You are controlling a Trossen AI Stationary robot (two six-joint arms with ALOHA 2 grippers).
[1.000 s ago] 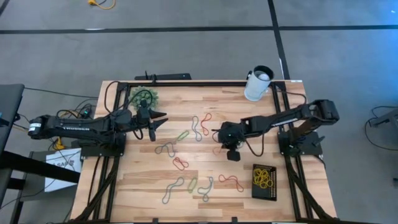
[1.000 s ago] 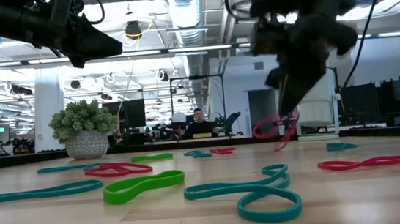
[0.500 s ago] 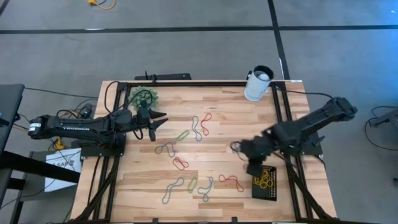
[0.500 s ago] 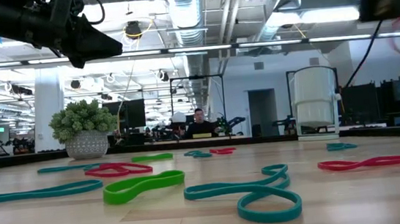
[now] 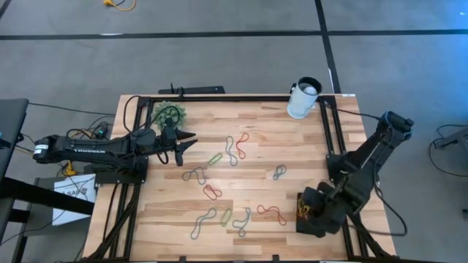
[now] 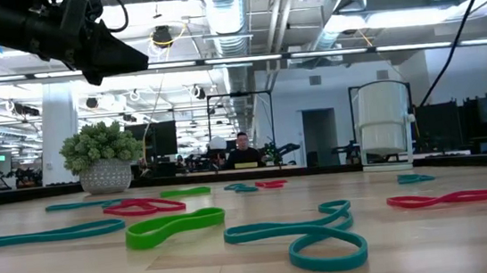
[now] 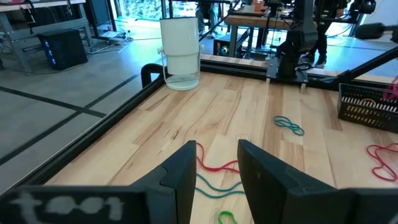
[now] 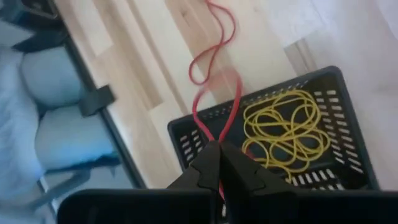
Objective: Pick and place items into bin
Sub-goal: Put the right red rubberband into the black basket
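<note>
Gripping: the right gripper was closed on a red band, whose loop dangled from the pinched fingertips over the bin's wall.
Right gripper position: low over the bin at the worktop's near right corner, the arm covering most of the tray in the high view.
Bin contents: a tangle of yellow bands lay on the ribbed floor, just beside the hanging red loop.
Bin surroundings: another red band lay on the wood close to the bin's left side.
Near edge: a grey band, a green band and a teal band sat along the worktop.
Middle: a small teal band lay alone, well apart from the bin; further bands were scattered leftward.
Left gripper: hovered above the far left part of the worktop, fingers parted with nothing between them.
Far left corner: a green potted plant.
Far right corner: a white cup stood upright.
</note>
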